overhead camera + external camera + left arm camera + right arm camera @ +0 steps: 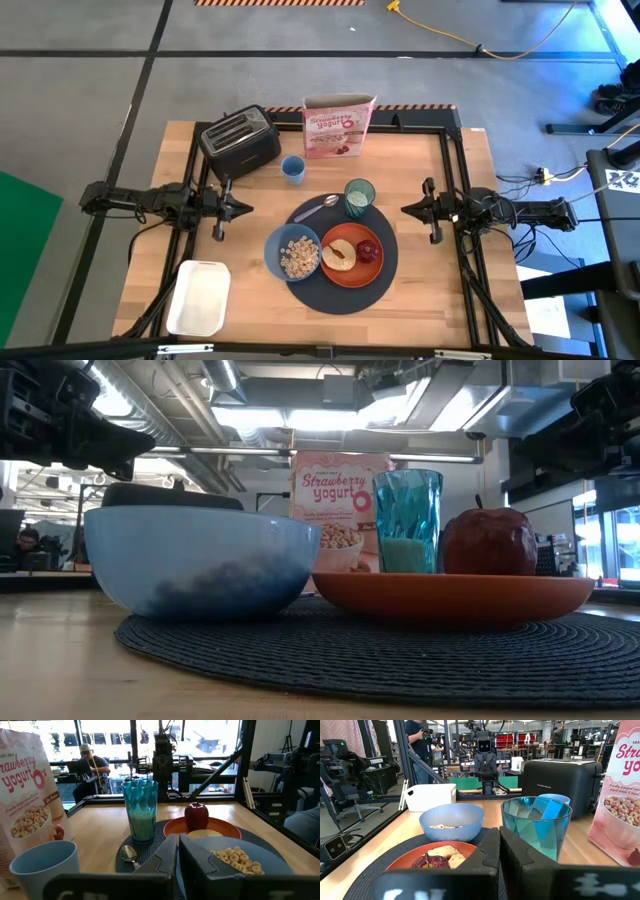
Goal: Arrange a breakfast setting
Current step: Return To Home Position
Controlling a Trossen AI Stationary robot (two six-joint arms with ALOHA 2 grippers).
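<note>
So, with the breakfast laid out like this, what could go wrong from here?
1. The tall cup stands near the edge of the mat with something pale inside; a bump could tip and spill it.
2. The apple sits loose on the plate beside the toast and might roll.
3. The spoon lies at the mat's rim, easy to knock off.
The left gripper and right gripper wait at the sides of the table.

From overhead we look straight down on the whole table (pixel 250 300), the left gripper (pixel 248 209) and right gripper (pixel 405 210) pointing at each other across it. Our low camera sits at table-top height, close against the blue bowl (pixel 200 560), facing the cereal box (pixel 340 485). Each wrist camera looks forward past its own pressed-together fingers (pixel 167 855). From opposite sides, both share the green cup (pixel 141 810) between the grippers, nearer the right one.
</note>
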